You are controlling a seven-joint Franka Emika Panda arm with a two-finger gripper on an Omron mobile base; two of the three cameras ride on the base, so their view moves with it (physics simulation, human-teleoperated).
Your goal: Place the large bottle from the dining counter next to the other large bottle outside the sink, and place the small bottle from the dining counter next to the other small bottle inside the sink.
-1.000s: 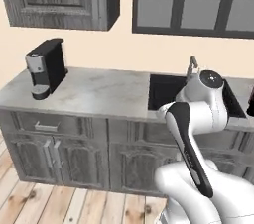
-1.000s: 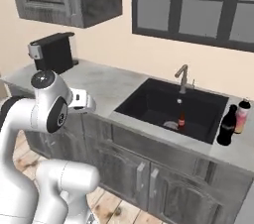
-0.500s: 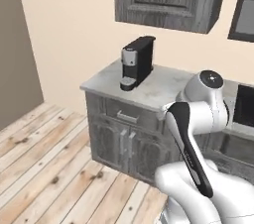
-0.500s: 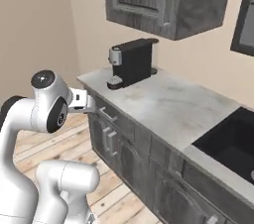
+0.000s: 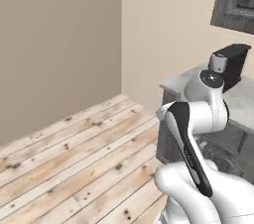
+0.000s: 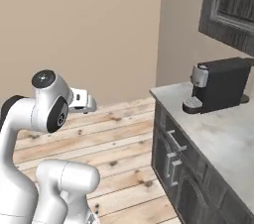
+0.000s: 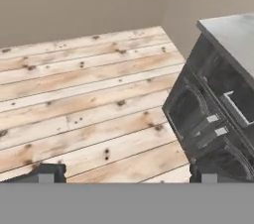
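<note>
Pale wooden floor (image 7: 84, 94), its planks marked with dark knots, runs from the beige walls (image 5: 59, 44) up to the foot of the dark grey cabinets (image 7: 208, 114). In the hand view the hand (image 7: 124, 173) looks down over these planks with its two dark fingertips (image 7: 45, 172) standing wide apart at the bottom of the picture, released, with bare floor showing between them. To the right in that view stands the end of the cabinet run, its panelled doors and a drawer with a pale handle (image 7: 234, 109) facing the floor, and the grey marbled counter (image 7: 233, 32) lies on top. In the right base view a black coffee machine (image 6: 218, 84) with a silver front stands on the counter near its left end and towards the back edge, under a dark wall cupboard (image 6: 230, 10). The white arm (image 6: 47, 114) rises at the lower left of that view, its wrist reaching out over the floor, well apart from the counter. In the left base view the arm (image 5: 198, 119) stands in front of the counter's end corner, and the coffee machine (image 5: 230, 64) shows just behind its upper joint. As for the bottles of the task, I cannot tell where they are from these views.
</note>
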